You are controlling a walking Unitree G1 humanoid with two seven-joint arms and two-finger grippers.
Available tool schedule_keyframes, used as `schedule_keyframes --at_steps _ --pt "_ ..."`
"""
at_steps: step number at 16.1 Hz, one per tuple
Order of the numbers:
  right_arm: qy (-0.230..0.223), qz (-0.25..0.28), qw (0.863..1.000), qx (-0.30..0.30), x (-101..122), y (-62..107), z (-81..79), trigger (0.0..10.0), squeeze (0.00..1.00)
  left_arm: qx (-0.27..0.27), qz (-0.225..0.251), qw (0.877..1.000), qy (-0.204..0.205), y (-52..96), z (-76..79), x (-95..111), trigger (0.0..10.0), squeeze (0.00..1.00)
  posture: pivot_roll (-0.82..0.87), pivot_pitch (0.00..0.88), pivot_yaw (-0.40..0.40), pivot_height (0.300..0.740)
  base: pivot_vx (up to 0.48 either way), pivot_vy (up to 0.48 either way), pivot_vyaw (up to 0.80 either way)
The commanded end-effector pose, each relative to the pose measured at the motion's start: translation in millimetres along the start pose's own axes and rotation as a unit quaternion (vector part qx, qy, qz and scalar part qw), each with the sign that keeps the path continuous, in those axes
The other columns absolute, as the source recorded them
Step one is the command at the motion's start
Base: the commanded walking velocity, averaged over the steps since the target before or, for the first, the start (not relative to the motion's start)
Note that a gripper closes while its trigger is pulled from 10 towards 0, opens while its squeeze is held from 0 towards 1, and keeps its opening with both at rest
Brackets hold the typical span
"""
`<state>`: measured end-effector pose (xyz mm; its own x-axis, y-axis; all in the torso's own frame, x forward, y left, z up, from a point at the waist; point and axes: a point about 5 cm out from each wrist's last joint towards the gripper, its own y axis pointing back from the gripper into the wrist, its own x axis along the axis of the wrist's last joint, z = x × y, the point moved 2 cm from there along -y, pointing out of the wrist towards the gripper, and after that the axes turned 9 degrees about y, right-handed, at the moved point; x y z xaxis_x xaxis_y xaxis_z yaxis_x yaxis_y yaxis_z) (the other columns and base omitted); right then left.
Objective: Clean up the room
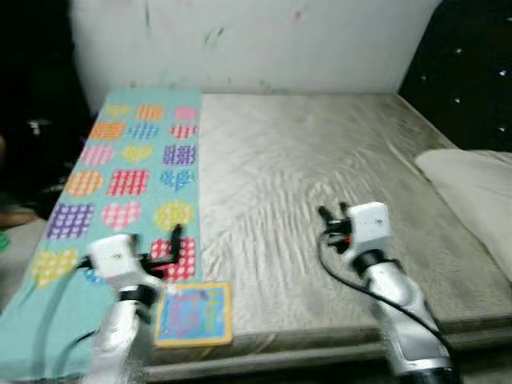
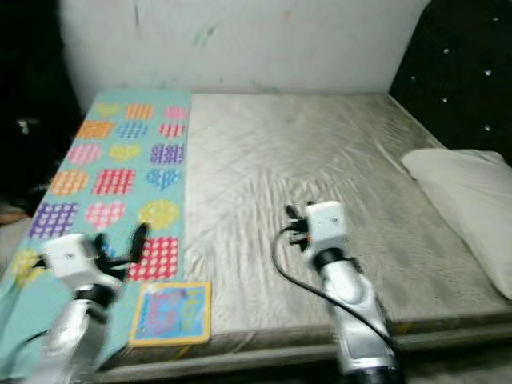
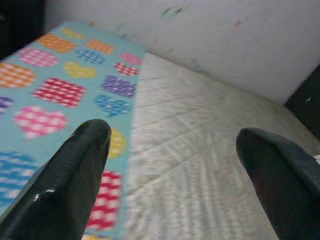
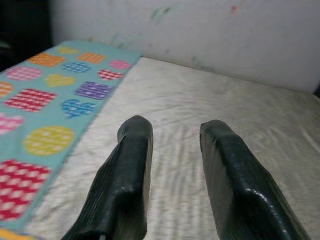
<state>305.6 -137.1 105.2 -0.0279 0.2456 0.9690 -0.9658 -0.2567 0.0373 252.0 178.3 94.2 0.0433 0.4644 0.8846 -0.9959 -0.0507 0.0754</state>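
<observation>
A teal blanket (image 1: 132, 172) printed with coloured hearts and squares covers the left strip of a beige mattress (image 1: 320, 152). A colourful square book (image 1: 194, 314) lies at the bed's front edge, half on the blanket. My left gripper (image 1: 164, 246) hovers well up in the air near the book, open, with its fingers (image 3: 85, 165) spread wide and nothing between them. My right gripper (image 1: 334, 214) is held over the bare mattress near the front middle. It is open with a narrow gap, and its fingers (image 4: 130, 170) hold nothing.
A white pillow (image 1: 472, 192) lies at the right side of the bed, beside a black tufted headboard (image 1: 472, 72). A white wall (image 1: 256, 40) stands behind the bed. Dark floor space lies to the left of the bed.
</observation>
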Motion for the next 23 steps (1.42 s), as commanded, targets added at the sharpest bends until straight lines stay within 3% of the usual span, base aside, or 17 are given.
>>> schedule_keyframes --at_steps 1,9,23 --pt "0.008 0.004 1.000 -0.008 2.8 0.7 8.0 10.0 0.00 -0.013 -0.005 1.000 0.007 -2.0 8.6 -2.2 10.0 0.00 -0.13 0.034 -0.046 0.740 0.000 0.480 0.00" --pt "0.003 0.008 1.000 0.006 4.6 -1.6 6.3 10.0 0.00 -0.011 -0.001 1.000 0.010 -3.3 9.5 -2.1 10.0 0.00 -0.13 0.033 -0.050 0.740 0.000 0.440 0.00" --pt "0.010 0.015 1.000 0.007 7.3 -6.1 3.6 10.0 0.00 -0.026 0.009 1.000 0.001 -10.5 13.6 4.8 10.0 0.00 -0.14 0.024 -0.035 0.740 0.000 0.000 0.18"
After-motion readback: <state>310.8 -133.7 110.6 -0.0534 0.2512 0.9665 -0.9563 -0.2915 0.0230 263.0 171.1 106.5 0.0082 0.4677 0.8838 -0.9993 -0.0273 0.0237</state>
